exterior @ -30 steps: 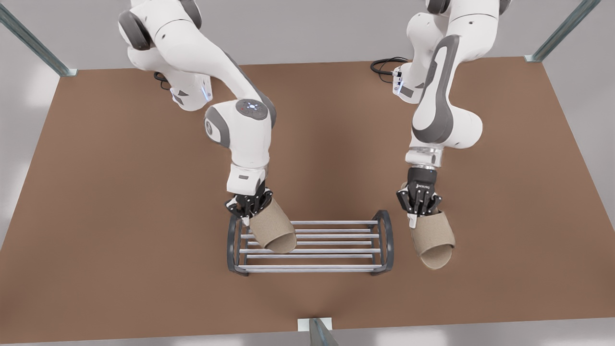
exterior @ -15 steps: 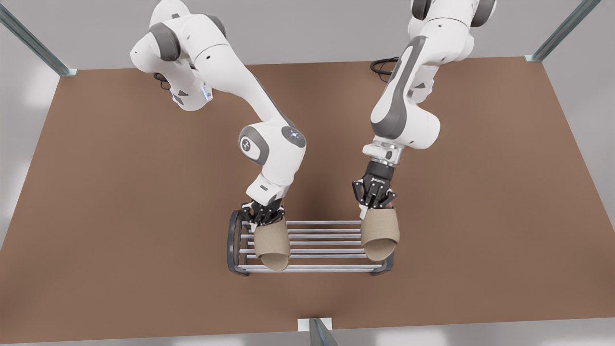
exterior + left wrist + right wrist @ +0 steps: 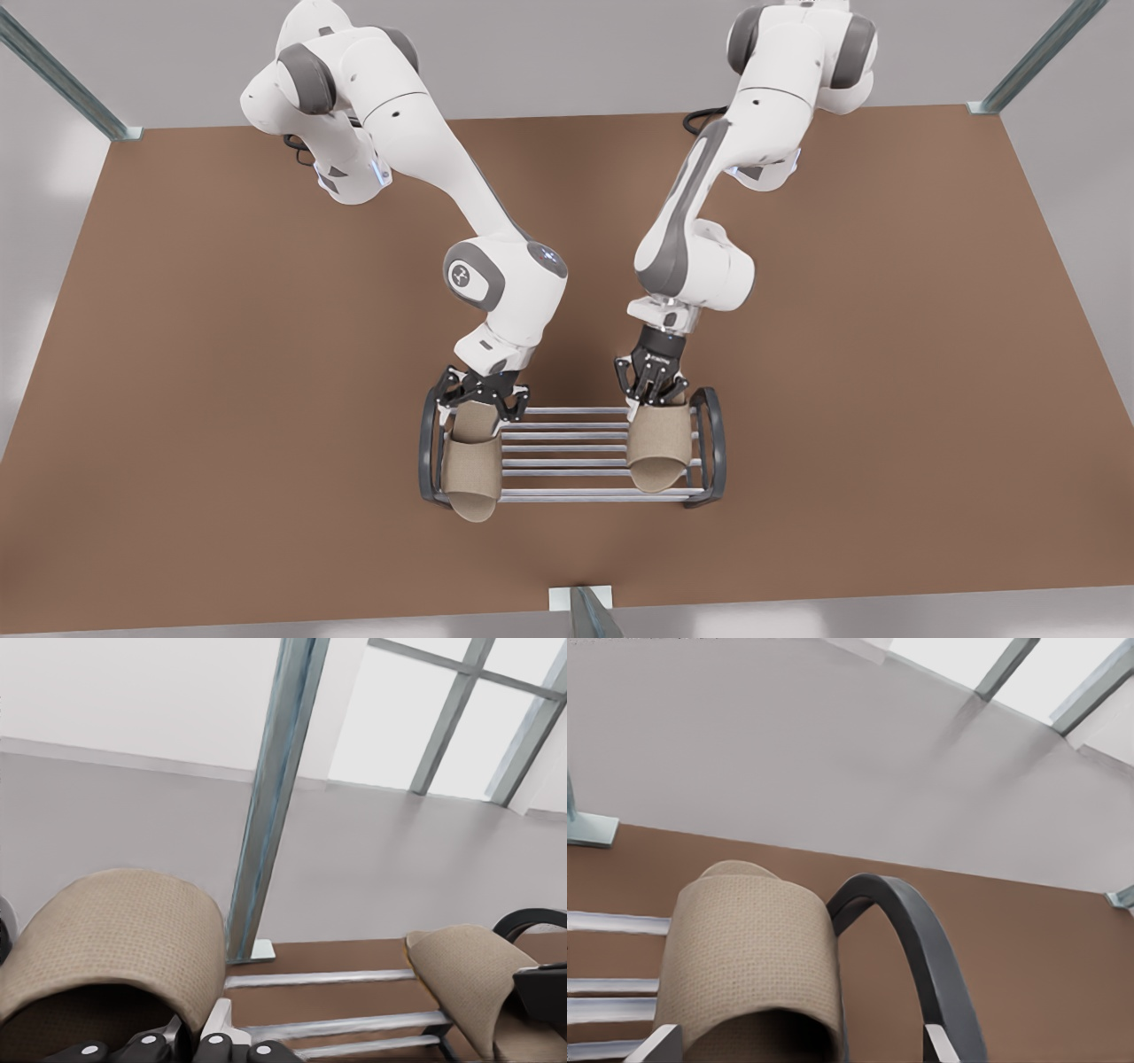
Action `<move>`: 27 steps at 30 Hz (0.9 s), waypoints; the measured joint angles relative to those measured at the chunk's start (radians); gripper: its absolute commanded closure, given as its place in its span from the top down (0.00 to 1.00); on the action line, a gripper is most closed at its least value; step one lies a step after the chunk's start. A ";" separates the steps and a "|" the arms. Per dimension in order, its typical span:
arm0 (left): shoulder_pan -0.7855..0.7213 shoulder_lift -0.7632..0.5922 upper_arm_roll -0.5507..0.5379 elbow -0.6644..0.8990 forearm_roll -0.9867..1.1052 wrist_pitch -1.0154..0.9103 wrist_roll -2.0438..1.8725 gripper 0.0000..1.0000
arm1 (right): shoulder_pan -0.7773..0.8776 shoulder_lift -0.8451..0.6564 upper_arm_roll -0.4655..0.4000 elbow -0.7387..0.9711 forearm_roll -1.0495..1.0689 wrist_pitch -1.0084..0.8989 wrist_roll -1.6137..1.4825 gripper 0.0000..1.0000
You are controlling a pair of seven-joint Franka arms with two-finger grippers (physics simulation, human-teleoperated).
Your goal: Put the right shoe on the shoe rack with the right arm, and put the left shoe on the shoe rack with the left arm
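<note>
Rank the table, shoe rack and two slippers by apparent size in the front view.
1. Table, by far.
2. Shoe rack.
3. The two slippers, one at the view's left and one at its right, look alike; no ranking.

A brown table carries the shoe rack, standing toward six o'clock from the table's middle.

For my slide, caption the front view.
The tan slipper at the view's left rests on the shoe rack; the one at its right is still held by a gripper.

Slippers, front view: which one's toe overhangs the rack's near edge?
The slipper at the front view's left; the other slipper ends inside the shoe rack.
</note>
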State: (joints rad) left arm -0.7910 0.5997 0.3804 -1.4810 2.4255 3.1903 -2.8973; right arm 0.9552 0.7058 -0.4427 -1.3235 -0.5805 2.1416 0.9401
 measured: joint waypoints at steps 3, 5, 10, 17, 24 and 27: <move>0.003 0.041 0.000 0.000 -0.001 0.000 0.000 0.21 | 0.001 -0.002 0.002 -0.001 0.000 0.007 0.027 1.00; 0.005 0.064 0.000 0.000 -0.002 0.000 0.000 0.21 | 0.007 -0.007 0.008 0.000 0.001 0.007 0.042 1.00; 0.004 0.070 0.002 0.009 -0.004 0.001 0.000 1.00 | 0.018 -0.096 0.070 0.006 0.016 -0.032 0.070 1.00; 0.016 0.069 0.003 0.010 -0.004 0.003 0.000 1.00 | -0.212 -0.502 0.082 0.010 0.447 -0.348 -0.031 1.00; 0.010 0.054 0.004 0.010 -0.001 0.004 0.000 1.00 | -0.919 -0.542 0.576 -0.159 0.563 -0.566 -0.263 1.00; 0.009 0.043 0.006 0.009 0.001 0.009 0.000 1.00 | -0.912 -0.449 0.582 -0.118 0.562 -0.581 -0.341 1.00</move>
State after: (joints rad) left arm -0.7817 0.6425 0.3862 -1.4721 2.4262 3.1997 -2.8973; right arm 0.0427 0.2569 0.1394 -1.4414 -0.0185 1.5606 0.5993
